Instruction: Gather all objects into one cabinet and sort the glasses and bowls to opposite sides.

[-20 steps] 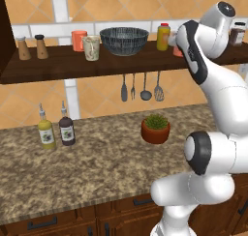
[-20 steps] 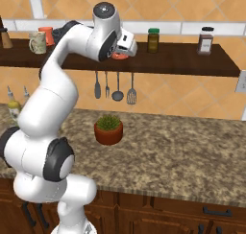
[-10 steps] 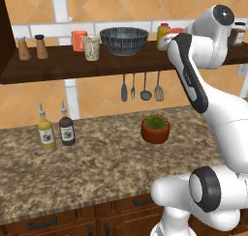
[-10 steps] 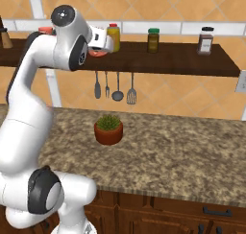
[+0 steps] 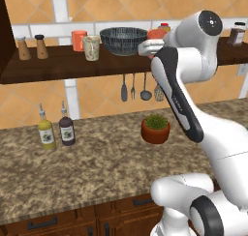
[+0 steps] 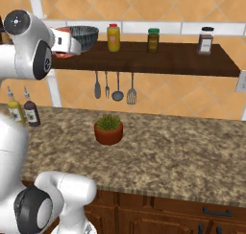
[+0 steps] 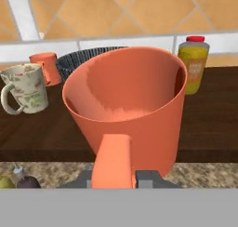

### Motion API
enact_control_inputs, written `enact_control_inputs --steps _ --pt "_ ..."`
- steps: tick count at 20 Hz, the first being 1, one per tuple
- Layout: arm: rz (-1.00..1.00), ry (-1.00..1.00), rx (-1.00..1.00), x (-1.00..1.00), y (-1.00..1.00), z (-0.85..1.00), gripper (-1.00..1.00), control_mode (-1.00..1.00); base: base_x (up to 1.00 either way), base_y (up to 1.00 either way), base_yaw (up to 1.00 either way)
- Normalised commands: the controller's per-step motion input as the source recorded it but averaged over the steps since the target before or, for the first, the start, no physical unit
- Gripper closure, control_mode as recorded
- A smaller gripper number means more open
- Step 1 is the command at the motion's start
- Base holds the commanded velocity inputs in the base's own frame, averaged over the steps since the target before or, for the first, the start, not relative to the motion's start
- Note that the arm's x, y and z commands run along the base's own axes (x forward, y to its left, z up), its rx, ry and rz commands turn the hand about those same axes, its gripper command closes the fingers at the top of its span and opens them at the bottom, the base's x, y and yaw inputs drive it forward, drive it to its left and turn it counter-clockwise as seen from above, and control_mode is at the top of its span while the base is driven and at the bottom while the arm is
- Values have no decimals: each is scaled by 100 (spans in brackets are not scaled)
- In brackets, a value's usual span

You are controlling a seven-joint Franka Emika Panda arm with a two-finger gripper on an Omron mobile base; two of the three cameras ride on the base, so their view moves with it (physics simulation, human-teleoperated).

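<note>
Raised to shelf (image 5: pixel 58 68) height, hand (image 7: pixel 122 177) clamped on the handle of a coral-orange cup (image 7: pixel 128 107), held tilted just right of the dark ribbed bowl (image 5: pixel 123 40). Fingertips visible on both sides of the cup's handle. Beige speckled cup (image 5: pixel 91 47) and another orange cup (image 5: pixel 78 40) standing left of the bowl.

Warm orange-tan square wall tiles (image 6: pixel 158 5) with white grout bands cover the back wall. A speckled brown granite countertop (image 5: pixel 97 167) runs across the lower half, over dark brown wooden drawer fronts (image 6: pixel 192 214) with black bar handles at six o'clock. A white wall outlet plate (image 6: pixel 241 82) sits at three o'clock.
</note>
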Motion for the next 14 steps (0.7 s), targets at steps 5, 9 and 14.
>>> enact_control_inputs --steps 5,9,14 --pt "8 3 8 -31 81 2 100 -100 0 0 0" --pt "11 6 6 -14 96 0 100 -100 0 0 0" --pt "13 6 4 0 96 0 100 -100 0 0 0"
